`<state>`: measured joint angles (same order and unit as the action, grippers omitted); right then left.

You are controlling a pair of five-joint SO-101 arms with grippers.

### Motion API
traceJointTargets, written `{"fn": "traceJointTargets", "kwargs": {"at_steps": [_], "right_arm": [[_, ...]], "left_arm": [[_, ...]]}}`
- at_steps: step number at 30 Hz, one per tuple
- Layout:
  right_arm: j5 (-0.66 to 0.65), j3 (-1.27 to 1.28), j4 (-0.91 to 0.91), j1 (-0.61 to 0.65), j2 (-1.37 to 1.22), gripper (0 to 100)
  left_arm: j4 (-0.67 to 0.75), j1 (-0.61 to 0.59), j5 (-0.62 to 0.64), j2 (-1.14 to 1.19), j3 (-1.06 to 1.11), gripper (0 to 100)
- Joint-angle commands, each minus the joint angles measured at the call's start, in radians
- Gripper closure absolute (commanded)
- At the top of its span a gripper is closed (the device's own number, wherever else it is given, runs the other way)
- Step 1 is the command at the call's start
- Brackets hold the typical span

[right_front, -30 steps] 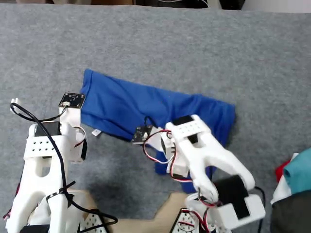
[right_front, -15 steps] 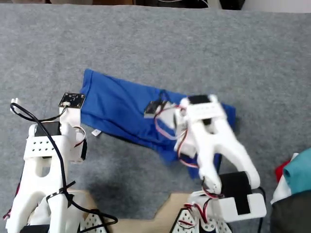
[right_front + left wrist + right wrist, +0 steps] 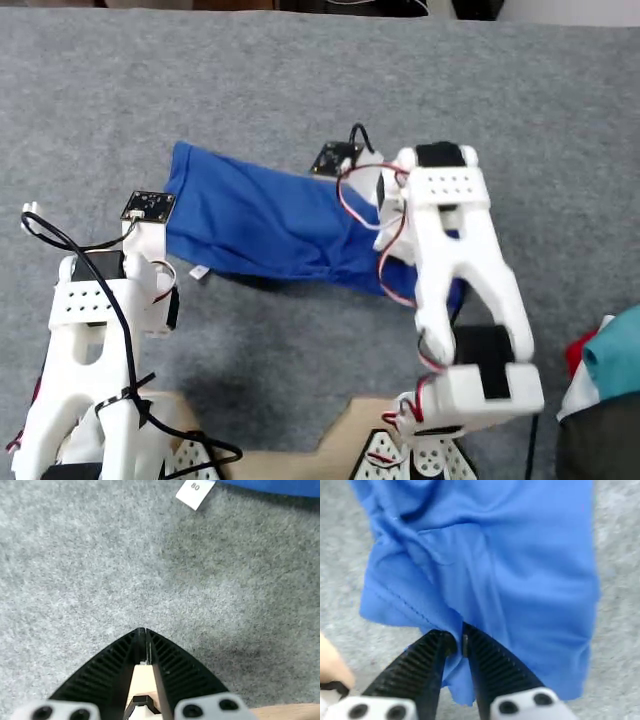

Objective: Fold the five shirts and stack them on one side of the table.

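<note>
Shirt (image 3: pixel 250 220) lies on the surface (image 3: pixel 400 80), long axis left to right, right part clamped in the right end effector (image 3: pixel 456 637); left end effector (image 3: pixel 141 631), closed on nothing, sits beside its left end.

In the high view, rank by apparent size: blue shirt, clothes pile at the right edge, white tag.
1. blue shirt
2. clothes pile, though the frame edge crops it
3. white tag, smallest
</note>
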<state>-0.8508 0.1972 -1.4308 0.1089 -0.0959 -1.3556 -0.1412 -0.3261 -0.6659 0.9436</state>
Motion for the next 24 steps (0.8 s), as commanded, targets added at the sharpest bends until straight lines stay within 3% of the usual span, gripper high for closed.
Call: {"fn": "traceJointTargets", "kwargs": {"at_steps": [1, 5, 11, 21, 24], "right_arm": [[-0.009, -0.143, -0.006, -0.016, -0.079, 99.1], [-0.031, -0.229, -0.054, -0.007, -0.143, 97.8], [-0.034, -0.326, -0.114, -0.001, -0.168, 81.5], [-0.035, -0.384, -0.295, 0.007, -0.165, 82.1], [-0.035, -0.372, -0.336, -0.002, -0.165, 90.8]], "left_arm": [[0.002, 0.002, -0.006, -0.022, -0.002, 98], [-0.002, 0.002, -0.006, -0.022, -0.002, 98], [0.0, 0.003, -0.005, -0.022, -0.002, 98], [-0.002, 0.003, -0.005, -0.022, -0.002, 98], [-0.002, 0.003, -0.005, -0.022, -0.002, 98]]}}
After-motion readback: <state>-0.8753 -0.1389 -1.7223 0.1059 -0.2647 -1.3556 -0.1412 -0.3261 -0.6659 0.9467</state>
